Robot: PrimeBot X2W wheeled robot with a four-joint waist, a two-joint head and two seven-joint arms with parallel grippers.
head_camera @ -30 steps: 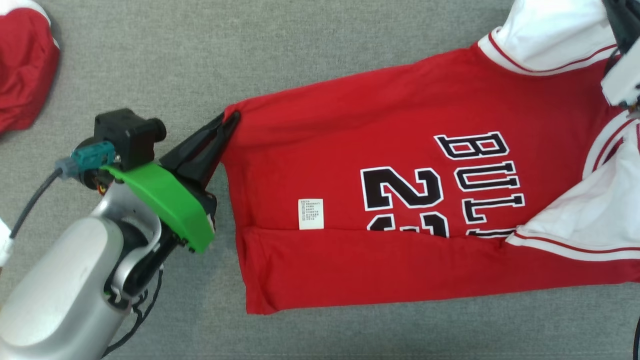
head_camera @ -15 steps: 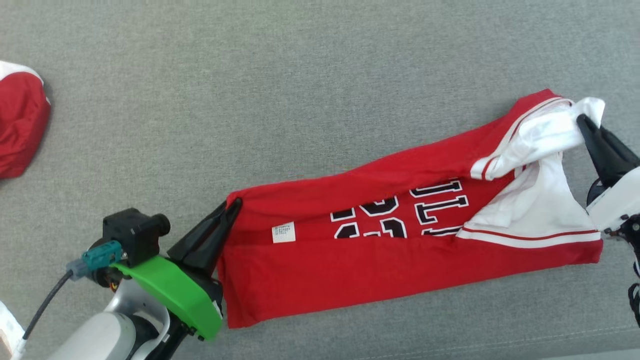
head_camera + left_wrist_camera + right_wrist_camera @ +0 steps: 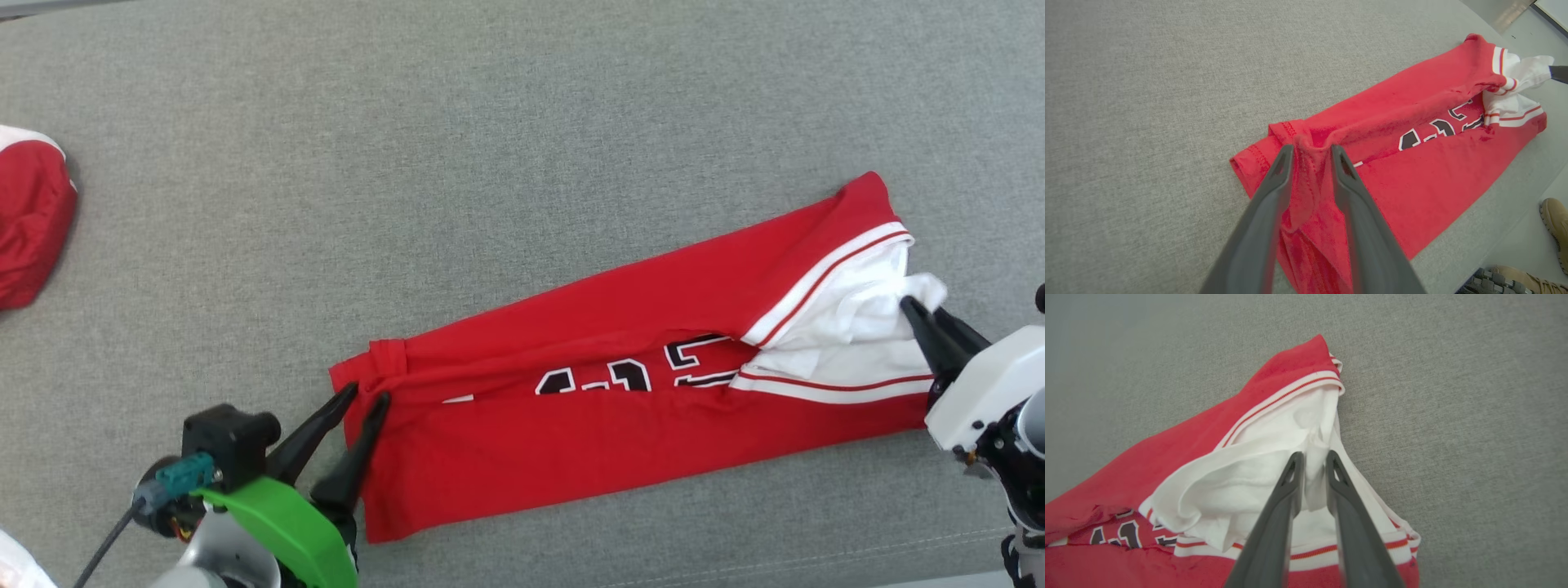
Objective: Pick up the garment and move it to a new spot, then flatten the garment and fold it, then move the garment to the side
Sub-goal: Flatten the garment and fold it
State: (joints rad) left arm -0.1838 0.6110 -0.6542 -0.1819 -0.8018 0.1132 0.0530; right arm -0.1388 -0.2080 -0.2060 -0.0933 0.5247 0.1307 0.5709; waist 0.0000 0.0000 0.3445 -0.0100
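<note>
The garment (image 3: 620,425) is a red jersey with black numbers and white trim, lying on the grey cloth surface as a long strip folded lengthwise. My left gripper (image 3: 367,394) is at its red hem end. In the left wrist view the left gripper (image 3: 1312,149) has its fingers parted, and a raised pinch of the garment (image 3: 1412,163) stands loosely between them. My right gripper (image 3: 922,307) is at the white sleeve end. In the right wrist view the right gripper (image 3: 1314,454) is slightly parted, with a white fold of the garment (image 3: 1167,465) in the narrow gap.
Another red garment (image 3: 28,220) lies bunched at the far left edge. The grey surface (image 3: 490,163) stretches wide beyond the jersey. Its front edge (image 3: 898,563) runs just below the jersey. Beyond that edge, a person's tan shoe (image 3: 1553,220) rests on the floor.
The head camera has shifted. The jersey has come down and now lies narrower on the surface. Both grippers were pinched shut on its ends and have now parted their fingers.
</note>
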